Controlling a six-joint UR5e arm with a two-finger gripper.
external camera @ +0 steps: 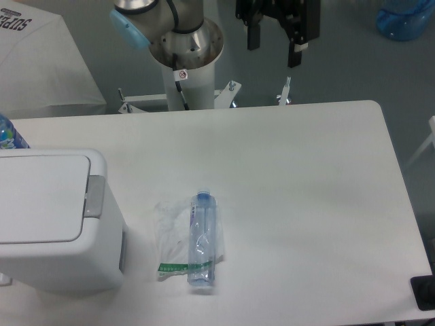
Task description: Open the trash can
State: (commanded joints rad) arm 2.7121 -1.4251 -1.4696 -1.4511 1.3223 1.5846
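Observation:
The trash can (54,224) is a large boxy white bin at the table's front left. Its flat white lid (41,197) lies shut, with a grey push-button strip (94,195) along its right edge. My gripper (274,47) hangs at the top of the view, above the table's far edge and far to the right of the can. Its two black fingers (294,53) are apart and hold nothing.
A clear plastic bottle (202,239) lies on a crumpled clear wrapper (170,234) just right of the can. The arm's white base column (187,61) stands behind the table. The white table (306,190) ends at the right. A blue bottle top (8,134) shows at the left.

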